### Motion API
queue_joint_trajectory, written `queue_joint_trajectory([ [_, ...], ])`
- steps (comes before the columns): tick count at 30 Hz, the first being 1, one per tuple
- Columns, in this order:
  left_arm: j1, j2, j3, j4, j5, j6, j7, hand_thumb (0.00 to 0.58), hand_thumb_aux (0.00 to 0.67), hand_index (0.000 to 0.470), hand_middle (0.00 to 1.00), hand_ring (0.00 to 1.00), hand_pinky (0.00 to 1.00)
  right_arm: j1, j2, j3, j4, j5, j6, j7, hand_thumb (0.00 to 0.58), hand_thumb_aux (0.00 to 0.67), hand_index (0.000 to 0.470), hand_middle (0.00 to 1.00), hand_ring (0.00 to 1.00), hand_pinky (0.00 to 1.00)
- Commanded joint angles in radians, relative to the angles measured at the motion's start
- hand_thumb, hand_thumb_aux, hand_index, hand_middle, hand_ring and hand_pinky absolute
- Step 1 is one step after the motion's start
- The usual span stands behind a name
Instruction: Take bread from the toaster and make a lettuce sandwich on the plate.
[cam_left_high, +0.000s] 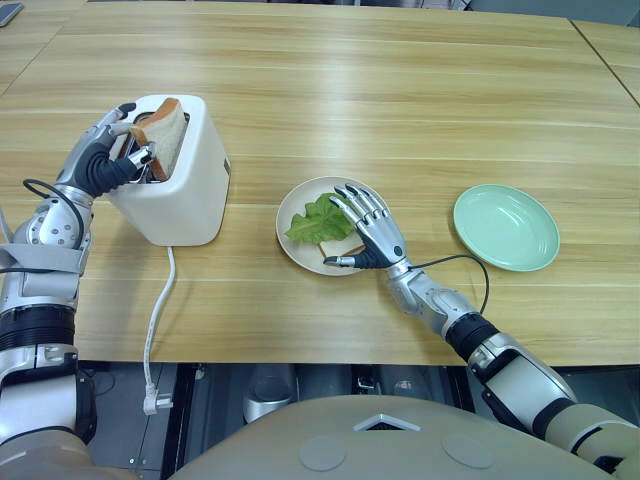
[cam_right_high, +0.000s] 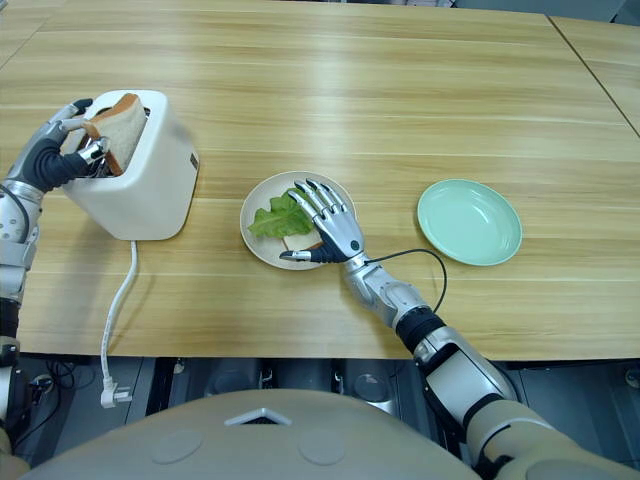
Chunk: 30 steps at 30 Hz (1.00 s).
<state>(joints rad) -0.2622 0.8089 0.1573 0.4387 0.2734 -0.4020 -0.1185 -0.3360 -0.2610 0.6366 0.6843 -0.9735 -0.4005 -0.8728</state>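
A white toaster (cam_left_high: 185, 190) stands at the table's left with a slice of bread (cam_left_high: 166, 135) sticking up out of its slot. My left hand (cam_left_high: 118, 155) is open around that slice at the toaster's top. A beige plate (cam_left_high: 300, 202) in the middle carries a bread slice (cam_left_high: 335, 250) with a green lettuce leaf (cam_left_high: 312, 222) on top. Over the plate's right side hovers my right hand (cam_left_high: 370, 228), its fingers spread.
An empty green plate (cam_left_high: 506, 226) sits to the right of the beige one. The toaster's white cord (cam_left_high: 158, 310) runs over the table's front edge, its plug hanging below. The wooden table (cam_left_high: 400, 100) stretches wide behind.
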Motion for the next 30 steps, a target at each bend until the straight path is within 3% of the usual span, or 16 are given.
queue_joint_trajectory([
  [1,-0.024,-0.015,0.01,-0.009,-0.022,-0.004,0.012,0.58,0.67,0.46,0.0,0.0,0.0,0.004,0.002,0.0,0.012,0.007,0.001,0.0,0.0,0.0,0.0,0.0,0.0,0.0],
  [11,-0.049,-0.026,0.038,-0.007,-0.034,-0.026,0.052,0.58,0.67,0.46,0.0,0.0,0.0,0.004,0.007,0.002,0.014,0.006,-0.001,0.0,0.0,0.0,0.0,0.0,0.0,0.0],
  [13,-0.053,-0.027,0.044,-0.007,-0.04,-0.033,0.056,0.58,0.67,0.46,0.43,0.43,0.43,0.005,0.008,0.002,0.014,0.006,-0.001,-0.001,0.0,0.0,0.0,0.0,0.0,0.0],
  [16,-0.064,-0.029,0.058,-0.006,-0.051,-0.042,0.069,0.58,0.67,0.46,0.94,0.94,0.94,0.006,0.008,0.002,0.012,0.006,-0.001,0.0,0.0,0.0,0.0,0.0,0.0,0.0],
  [17,-0.068,-0.029,0.063,-0.006,-0.054,-0.044,0.073,0.58,0.67,0.46,1.0,1.0,1.0,0.006,0.009,0.002,0.012,0.006,-0.001,0.0,0.0,0.0,0.0,0.0,0.0,0.0],
  [30,-0.105,-0.036,0.121,0.011,-0.091,-0.072,0.125,0.58,0.67,0.46,1.0,1.0,1.0,0.005,0.011,0.002,0.013,0.007,-0.002,0.001,0.0,0.0,0.0,0.0,0.0,0.0],
])
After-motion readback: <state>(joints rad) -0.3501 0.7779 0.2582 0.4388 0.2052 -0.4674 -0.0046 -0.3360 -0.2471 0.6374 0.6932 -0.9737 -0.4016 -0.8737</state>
